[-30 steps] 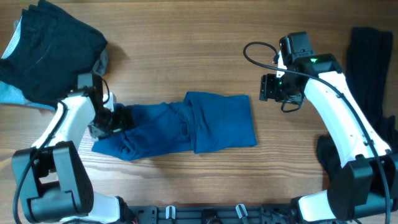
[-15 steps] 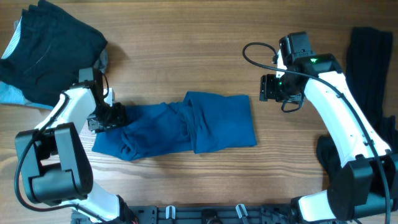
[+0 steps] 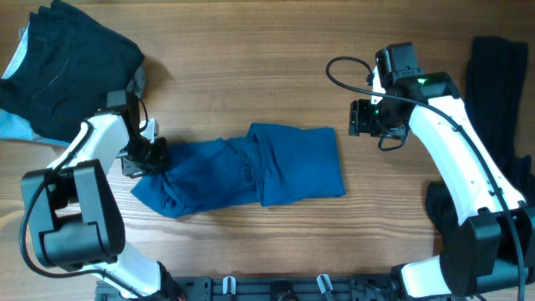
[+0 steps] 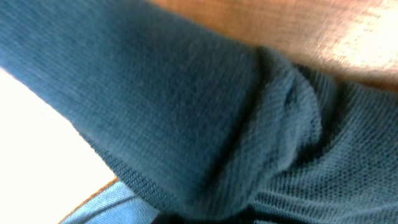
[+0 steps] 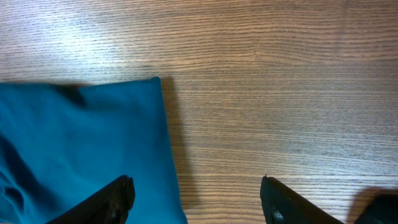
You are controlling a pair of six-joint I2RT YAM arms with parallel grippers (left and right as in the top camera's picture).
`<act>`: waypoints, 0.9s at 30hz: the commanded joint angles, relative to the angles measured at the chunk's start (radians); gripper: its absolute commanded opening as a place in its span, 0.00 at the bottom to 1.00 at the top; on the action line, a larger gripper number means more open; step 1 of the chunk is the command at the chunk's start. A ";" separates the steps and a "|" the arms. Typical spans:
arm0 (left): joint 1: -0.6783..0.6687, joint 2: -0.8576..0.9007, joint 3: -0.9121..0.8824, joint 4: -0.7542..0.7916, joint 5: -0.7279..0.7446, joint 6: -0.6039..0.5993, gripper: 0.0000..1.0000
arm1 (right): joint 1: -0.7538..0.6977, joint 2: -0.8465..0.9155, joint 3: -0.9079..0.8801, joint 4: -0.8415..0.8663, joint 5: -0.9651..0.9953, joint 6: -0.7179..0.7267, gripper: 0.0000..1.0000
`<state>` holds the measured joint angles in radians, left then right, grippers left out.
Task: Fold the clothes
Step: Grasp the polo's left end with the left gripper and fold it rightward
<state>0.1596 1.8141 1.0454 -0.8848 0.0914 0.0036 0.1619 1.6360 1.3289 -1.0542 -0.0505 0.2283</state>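
The left gripper [image 3: 149, 157] is pressed into the left end of a crumpled blue garment [image 3: 284, 167]; its jaws cannot be made out. The right gripper [image 5: 196, 190] is held beyond the garment's right edge, jaws apart.

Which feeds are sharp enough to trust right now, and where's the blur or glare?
Left wrist: unusable, the blue garment fills it, blurred, with a blown-out white patch along one edge. Right wrist: crisp wood grain on the table, slight sheen near the top. Overhead: sharp, evenly lit, soft shadows only.
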 commanded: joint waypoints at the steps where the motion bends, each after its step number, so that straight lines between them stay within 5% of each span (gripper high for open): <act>1: -0.002 0.005 0.092 -0.127 -0.092 -0.101 0.04 | -0.001 0.012 0.004 0.001 0.014 -0.019 0.70; 8: 0.003 -0.016 0.449 -0.421 -0.137 -0.117 0.04 | -0.001 0.012 0.004 -0.002 0.014 -0.016 0.70; 14: -0.020 -0.016 0.508 -0.526 -0.079 -0.124 0.04 | -0.001 0.012 0.004 -0.005 0.014 -0.016 0.70; 24: -0.337 -0.016 0.678 -0.447 0.420 -0.135 0.04 | -0.001 0.012 0.004 0.013 0.029 -0.019 0.73; 27: -0.412 -0.012 0.682 -0.345 0.443 -0.266 0.04 | -0.001 0.012 0.004 0.014 0.029 -0.018 0.73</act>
<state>-0.1699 1.8183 1.6928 -1.3041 0.3973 -0.1349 0.1619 1.6360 1.3289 -1.0462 -0.0433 0.2214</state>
